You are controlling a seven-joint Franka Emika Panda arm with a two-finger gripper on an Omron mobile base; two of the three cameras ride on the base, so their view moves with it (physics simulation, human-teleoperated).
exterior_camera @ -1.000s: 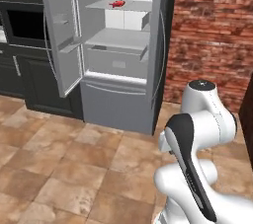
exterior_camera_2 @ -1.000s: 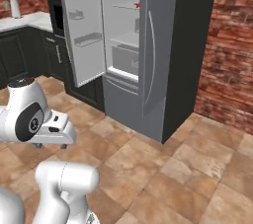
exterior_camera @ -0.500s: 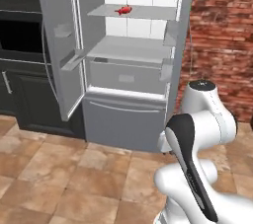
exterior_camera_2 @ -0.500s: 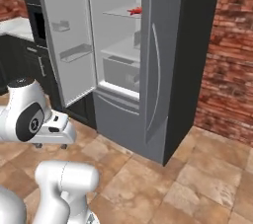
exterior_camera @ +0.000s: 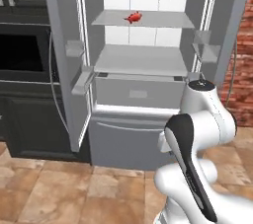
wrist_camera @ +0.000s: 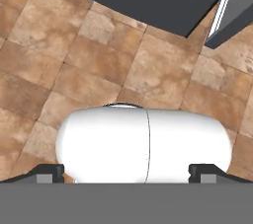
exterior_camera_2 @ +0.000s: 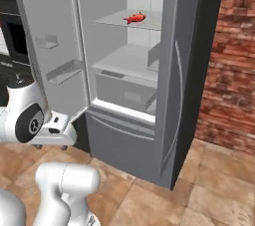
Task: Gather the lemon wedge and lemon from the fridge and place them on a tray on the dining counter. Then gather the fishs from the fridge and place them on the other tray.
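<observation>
Fish step: 1 red-orange fish [exterior_camera: 133, 18] on upper shelf of open fridge [exterior_camera: 143, 70]. Gripper [wrist_camera: 126, 171] spread wide, empty, aimed at floor. Next: drive closer to fridge, arm still folded.

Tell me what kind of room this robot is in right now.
Most likely a home kitchen. An open grey fridge with white shelves holds a red-orange fish, a built-in dark oven or microwave cabinet stands beside it, and there is a brick wall over a tiled floor.
</observation>
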